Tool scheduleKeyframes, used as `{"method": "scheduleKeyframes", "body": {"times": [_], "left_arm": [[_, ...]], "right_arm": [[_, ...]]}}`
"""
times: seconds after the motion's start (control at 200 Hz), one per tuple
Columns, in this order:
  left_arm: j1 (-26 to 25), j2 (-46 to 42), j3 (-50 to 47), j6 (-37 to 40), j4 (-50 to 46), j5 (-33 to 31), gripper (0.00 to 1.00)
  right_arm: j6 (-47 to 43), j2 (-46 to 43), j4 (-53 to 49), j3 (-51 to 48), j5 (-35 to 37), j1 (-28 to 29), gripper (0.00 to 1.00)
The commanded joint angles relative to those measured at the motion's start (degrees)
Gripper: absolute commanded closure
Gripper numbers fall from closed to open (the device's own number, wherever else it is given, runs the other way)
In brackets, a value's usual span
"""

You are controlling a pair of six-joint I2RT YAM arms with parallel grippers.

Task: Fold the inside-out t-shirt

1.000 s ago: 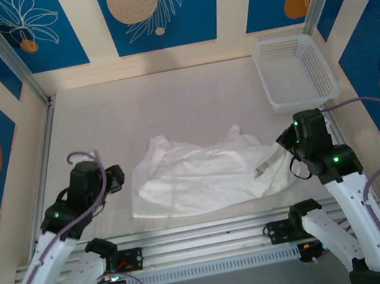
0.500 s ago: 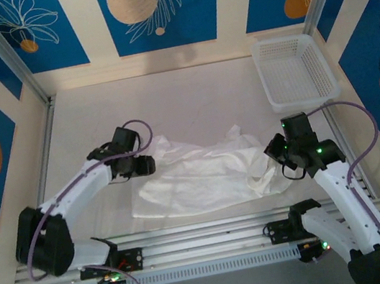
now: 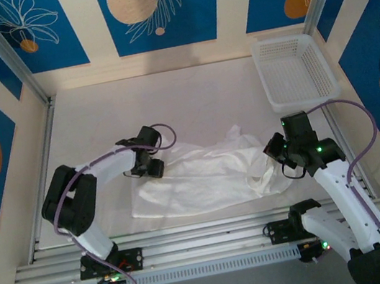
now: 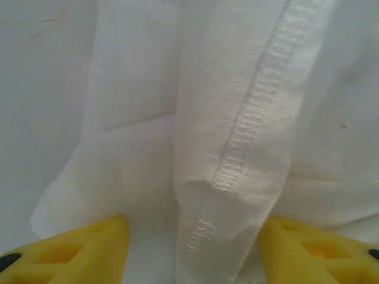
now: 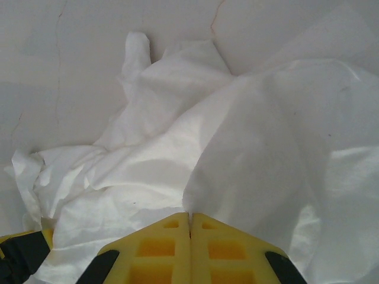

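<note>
My left fingers (image 4: 95,239) sit spread apart, a stitched hem of the inside-out t-shirt (image 4: 249,136) between them. My right fingers (image 5: 189,228) are pressed together, pinching its cloth.

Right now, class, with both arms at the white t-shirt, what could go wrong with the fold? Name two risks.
1. The left pincer is open astride one stitched hem of the wrinkled white cotton t-shirt; closing may catch just that fold, which might slip out.
2. The right pincer is shut on a bunched end of it, so pulling could drag a crumpled lump.
</note>
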Motion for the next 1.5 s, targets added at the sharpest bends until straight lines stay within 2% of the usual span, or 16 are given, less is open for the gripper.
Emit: {"method": "scheduleKeyframes", "body": {"times": [0.0,0.08,0.135,0.18,0.24,0.295,0.375,0.54,0.625,0.75,0.845,0.995,1.13,1.23,1.345,1.495], "left_arm": [[-1.1,0.2,1.6,1.0,-2.4,-7.6,0.48],[-1.4,-0.9,1.3,1.8,-3.3,-10.8,0.53],[-1.2,-1.7,1.1,2.0,-3.4,-11.4,0.62],[-1.0,-2.1,1.0,2.1,-3.2,-10.3,0.74],[-0.7,-2.7,0.9,2.0,-3.0,-7.4,1.00],[-0.3,-3.8,0.8,1.4,-2.4,-4.4,1.00],[1.7,-6.9,0.6,-0.2,-0.9,3.4,1.00],[9.1,-11.9,3.7,-1.8,1.1,19.9,1.00],[12.4,-11.4,5.3,-2.0,1.4,23.9,1.00],[15.0,-8.0,7.7,-0.3,0.8,23.5,1.00],[16.2,-4.4,9.5,0.2,1.7,26.4,0.97],[16.7,1.1,12.4,0.5,3.3,28.0,0.86],[17.6,3.6,14.2,1.2,3.2,24.9,0.76],[18.4,1.7,13.2,1.0,2.5,21.1,0.68],[18.7,-4.2,9.4,-0.9,1.2,17.6,0.59],[19.3,-12.8,2.5,-4.7,-2.1,17.3,0.60]], "right_arm": [[-0.6,0.3,0.3,1.7,-1.1,0.1,1.00],[-0.7,0.5,0.3,1.9,-0.9,0.2,1.00],[-0.7,0.6,0.5,2.1,-0.8,0.2,1.00],[-0.8,0.8,0.5,2.3,-0.8,0.2,1.00],[-0.9,1.0,0.5,2.6,-0.7,0.3,1.00],[-1.0,1.1,0.3,3.0,-0.6,0.3,1.00],[-1.0,0.9,-0.1,3.9,-0.3,0.3,1.00],[-1.7,1.0,-0.8,7.4,0.6,0.1,1.00],[-2.1,1.2,-1.3,8.8,1.2,0.2,1.00],[-2.2,1.0,-1.7,9.4,1.6,0.2,1.00],[-1.9,0.9,-1.3,9.1,1.1,0.1,1.00],[-1.5,0.9,-1.2,8.7,0.7,0.2,1.00],[-1.5,0.7,-1.2,8.6,0.6,0.2,1.00],[-1.6,0.6,-1.5,8.7,0.9,0.3,1.00],[-1.7,0.6,-1.5,8.7,1.2,0.2,1.00],[-1.6,1.3,-0.4,8.5,0.6,0.3,1.00]]}}
